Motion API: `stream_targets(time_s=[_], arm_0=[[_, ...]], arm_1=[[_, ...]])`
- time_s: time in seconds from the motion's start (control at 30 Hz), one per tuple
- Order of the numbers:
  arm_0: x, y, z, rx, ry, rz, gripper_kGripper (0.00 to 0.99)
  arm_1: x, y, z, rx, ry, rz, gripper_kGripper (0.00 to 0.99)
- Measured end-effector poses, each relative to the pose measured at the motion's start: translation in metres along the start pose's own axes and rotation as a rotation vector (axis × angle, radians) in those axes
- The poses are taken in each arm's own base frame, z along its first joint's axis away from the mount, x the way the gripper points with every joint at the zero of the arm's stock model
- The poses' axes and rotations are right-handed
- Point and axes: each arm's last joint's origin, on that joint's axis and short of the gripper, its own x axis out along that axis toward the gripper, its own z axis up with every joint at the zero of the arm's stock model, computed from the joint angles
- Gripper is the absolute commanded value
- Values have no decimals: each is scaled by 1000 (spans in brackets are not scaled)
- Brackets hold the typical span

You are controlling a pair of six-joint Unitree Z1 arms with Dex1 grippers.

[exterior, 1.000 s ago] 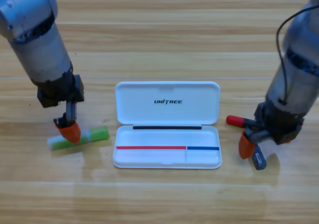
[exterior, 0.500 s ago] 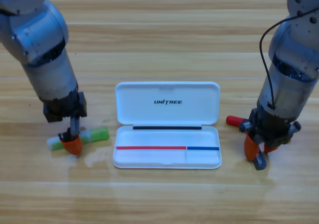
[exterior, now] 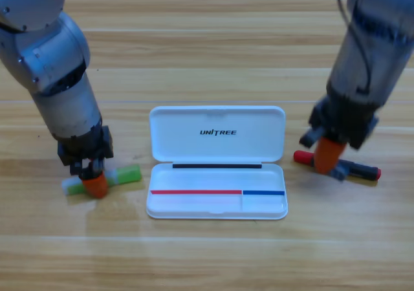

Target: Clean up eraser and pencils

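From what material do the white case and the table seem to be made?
The white case looks like smooth moulded plastic: even white, rounded corners, slight sheen, printed logo. The table looks like wood or wood-pattern laminate: plank seams and grain lines under a soft gloss; which one cannot be told.

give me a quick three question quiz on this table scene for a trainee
1. True or false: the white case lies open.
2. Which end effector is at the green bar? A left B right
3. Fill in: the marker has a ___ cap.

Key: 1 true. 2 A, the left end effector is down on the bar. 3 red; the right end effector is over the marker, right of the case.
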Motion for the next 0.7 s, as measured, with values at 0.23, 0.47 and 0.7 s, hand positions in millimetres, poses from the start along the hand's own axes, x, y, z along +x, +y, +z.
stream_targets(time_s=[0.23,0.47,0.7], arm_0=[[0,0,-1,17,7,8,0],[-3,-1,-4,59,32,6,0],[-44,4,-5,72,15,23,0]], arm_1=[[-40,23,24,-321,-90,-9,0],[5,46,57,-472,0,20,0],[41,58,69,-534,62,40,0]])
